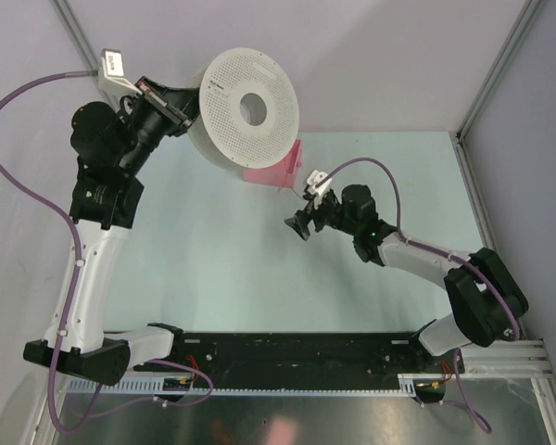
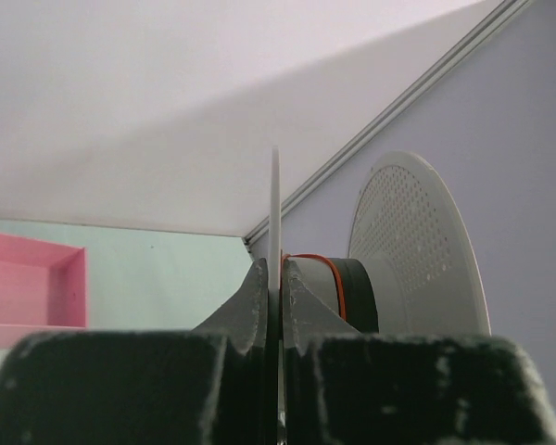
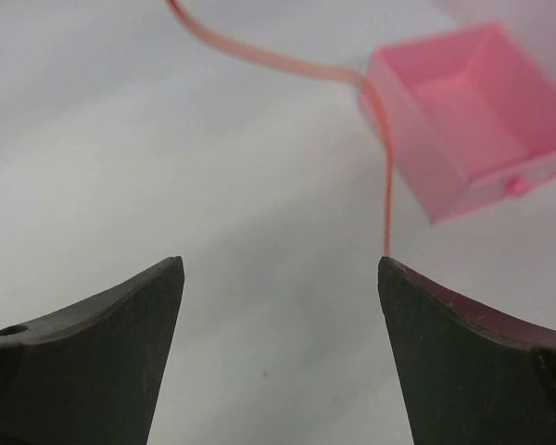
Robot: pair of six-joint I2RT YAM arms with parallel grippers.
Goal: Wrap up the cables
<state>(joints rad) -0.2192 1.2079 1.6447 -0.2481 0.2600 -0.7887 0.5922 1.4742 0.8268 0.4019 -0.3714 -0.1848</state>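
A white perforated spool [image 1: 227, 125] partly hid, from above, a pink open-topped box [image 1: 278, 170], front knob [image 3: 515, 185], on the pale green table [image 1: 213, 269]

Pale lavender walls [image 1: 398, 56] closed in the back and both sides, joined at the corners by slim aluminium posts [image 1: 499, 69]. A mint-green tabletop [image 1: 213, 278] lay under soft, even light. A black rail [image 1: 296, 357] ran along its near edge, with a bare metal sheet [image 1: 352, 417] beyond it.
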